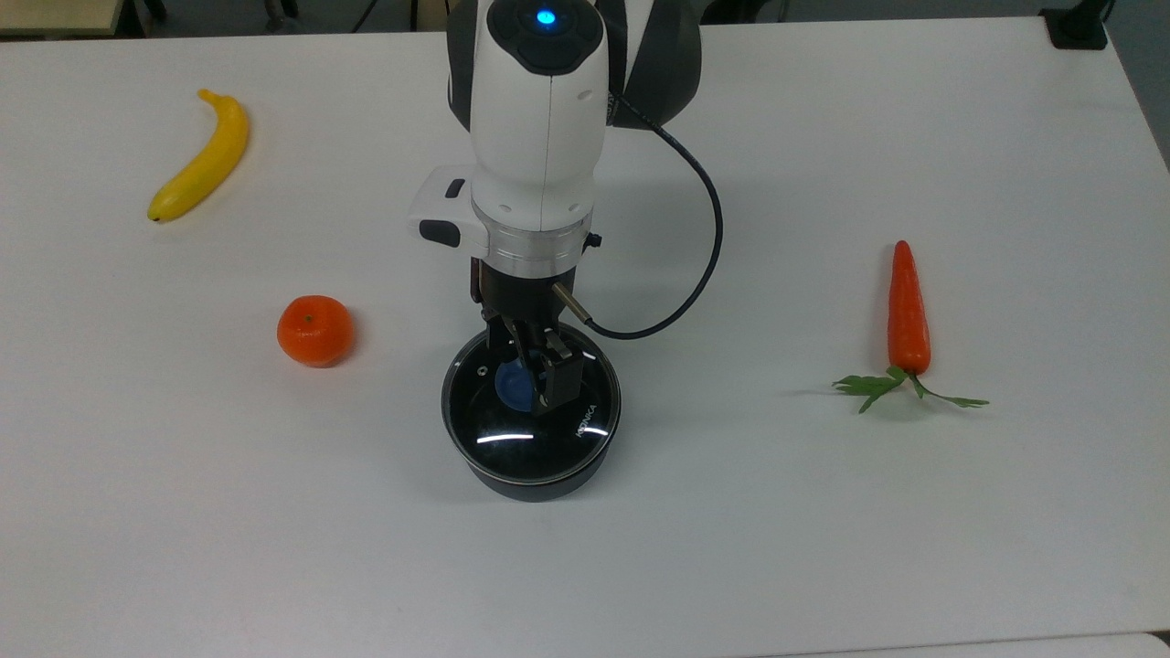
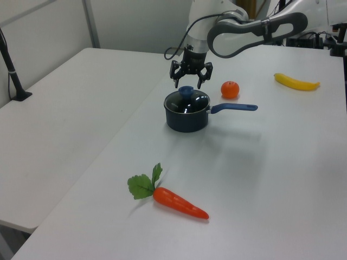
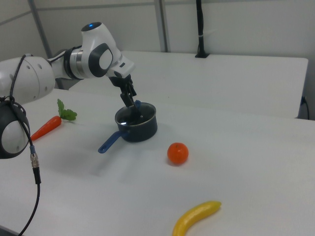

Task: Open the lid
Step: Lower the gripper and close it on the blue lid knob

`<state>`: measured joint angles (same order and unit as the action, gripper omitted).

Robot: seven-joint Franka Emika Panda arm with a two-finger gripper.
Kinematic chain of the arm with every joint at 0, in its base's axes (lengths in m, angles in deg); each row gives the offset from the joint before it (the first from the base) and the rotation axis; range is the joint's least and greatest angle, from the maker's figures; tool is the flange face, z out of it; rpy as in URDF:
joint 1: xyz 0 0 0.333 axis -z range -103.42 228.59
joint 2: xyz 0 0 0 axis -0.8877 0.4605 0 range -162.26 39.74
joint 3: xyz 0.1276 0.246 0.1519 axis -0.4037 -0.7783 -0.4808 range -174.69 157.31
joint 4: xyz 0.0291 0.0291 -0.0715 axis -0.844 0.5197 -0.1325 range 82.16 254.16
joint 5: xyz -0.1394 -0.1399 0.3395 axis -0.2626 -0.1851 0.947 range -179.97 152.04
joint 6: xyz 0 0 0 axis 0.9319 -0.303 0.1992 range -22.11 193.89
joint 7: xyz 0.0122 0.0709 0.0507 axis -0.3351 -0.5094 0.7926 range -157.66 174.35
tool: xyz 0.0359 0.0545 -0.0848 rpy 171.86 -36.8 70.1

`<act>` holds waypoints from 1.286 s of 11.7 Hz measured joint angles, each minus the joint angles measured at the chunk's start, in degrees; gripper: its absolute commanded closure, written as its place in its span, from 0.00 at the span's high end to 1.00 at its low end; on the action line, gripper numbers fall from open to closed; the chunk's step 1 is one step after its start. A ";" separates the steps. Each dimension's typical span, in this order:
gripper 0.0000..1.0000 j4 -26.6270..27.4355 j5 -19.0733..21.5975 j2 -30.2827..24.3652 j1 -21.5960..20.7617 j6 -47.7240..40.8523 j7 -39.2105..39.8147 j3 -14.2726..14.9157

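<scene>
Gripper (image 2: pixel 190 84) right over the saucepan (image 2: pixel 187 115) now — fingers spread wide, pointing down, nothing between them. From the left view you can see the two fingertips hanging either side of the blue knob (image 2: pixel 186 91), just above it, not closed on it. The lid (image 1: pixel 531 413) sits flat on the pan, metal rim all the way round, glass showing a couple of bright glints, and the "KONKA" lettering near the top view's right edge of the disc. In the top view the gripper (image 1: pixel 539 382) covers part of the knob (image 1: pixel 512 387); a small steam hole shows on the glass toward the top view's left. Whether a finger touches the knob, I can't tell.

Pan handle (image 2: pixel 234 108) runs out to the left view's right, blue, lying level. Around it on the white table (image 1: pixel 823 548) — an orange (image 1: pixel 314 330) near the pan on the top view's left, a banana (image 1: pixel 203 161) well off toward the far left corner, and a carrot (image 1: pixel 909 311) with green leaves well apart on the top view's right. A black cable (image 1: pixel 695 265) loops from the wrist. In the right view the arm (image 3: pixel 93 56) reaches in from the right view's left, with the lid (image 3: pixel 132 116) under its wrist.
</scene>
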<state>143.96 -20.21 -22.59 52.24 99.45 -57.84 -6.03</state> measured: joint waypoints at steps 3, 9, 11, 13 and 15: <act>0.85 -0.31 0.00 0.07 -0.01 0.00 -0.01 -0.34; 0.79 -0.32 -0.01 0.63 0.01 0.00 -0.03 -0.57; 0.79 -0.32 -0.01 0.68 0.07 0.00 -0.06 -0.57; 0.79 -0.32 -0.01 0.95 0.12 0.00 -0.07 -0.57; 0.67 -0.32 -0.01 1.27 0.21 0.00 -0.07 -0.57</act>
<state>143.65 -20.22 -21.32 52.45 99.45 -57.90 -6.60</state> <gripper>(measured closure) 0.211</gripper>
